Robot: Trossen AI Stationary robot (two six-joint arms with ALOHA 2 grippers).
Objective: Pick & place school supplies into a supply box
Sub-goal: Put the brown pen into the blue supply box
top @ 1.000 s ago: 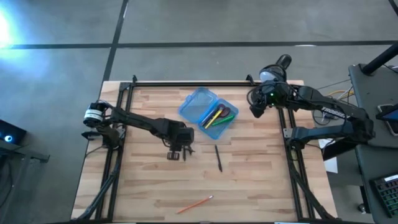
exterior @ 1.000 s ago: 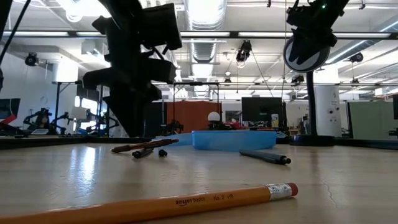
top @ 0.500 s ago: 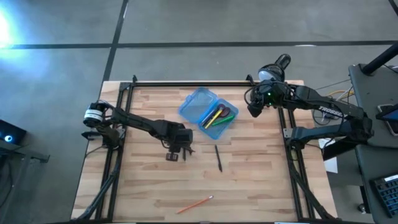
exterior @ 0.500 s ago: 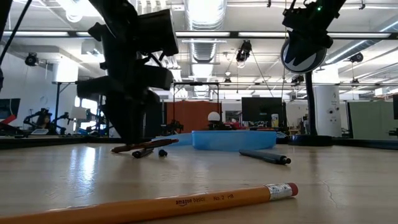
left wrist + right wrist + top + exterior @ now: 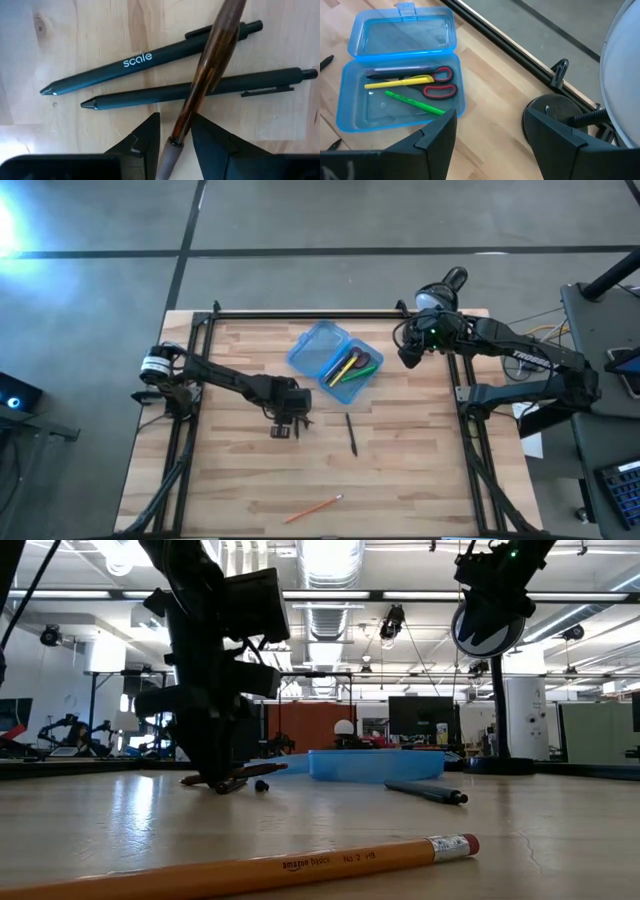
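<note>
Down low over a small cluster of pens near the middle of the wooden worktop (image 5: 230, 480): left end effector (image 5: 172, 137), fingers parted either side of a glossy brown translucent pen (image 5: 210, 65) and not visibly pressing on it, grey tip of that pen cut off below the fingers. Crossed beneath it, two matte dark pens (image 5: 150, 62) lying side by side, one printed "scale", both clipped at the cap end. Mostly hidden from above by the wrist (only a dark smudge at the fingers in the high view). Well apart, raised above the far right edge beside a black desk lamp (image 5: 445, 285): right end effector (image 5: 490, 130), fingers spread wide, holding nothing. Supply box (image 5: 335, 360) lying open toward the far middle of the worktop, translucent blue plastic with rounded corners; lid half bare, other half holding red-handled scissors (image 5: 437, 82), a yellow pen (image 5: 397, 82), a green pen (image 5: 412, 102) and a greyish one hard to make out through the haze. Just beside the box on the near side, one more dark pen (image 5: 351, 434). Alone near the front edge, a hexagonal orange pencil (image 5: 250, 865) with metal ferrule and pink eraser, point cut off in the low view.
</note>
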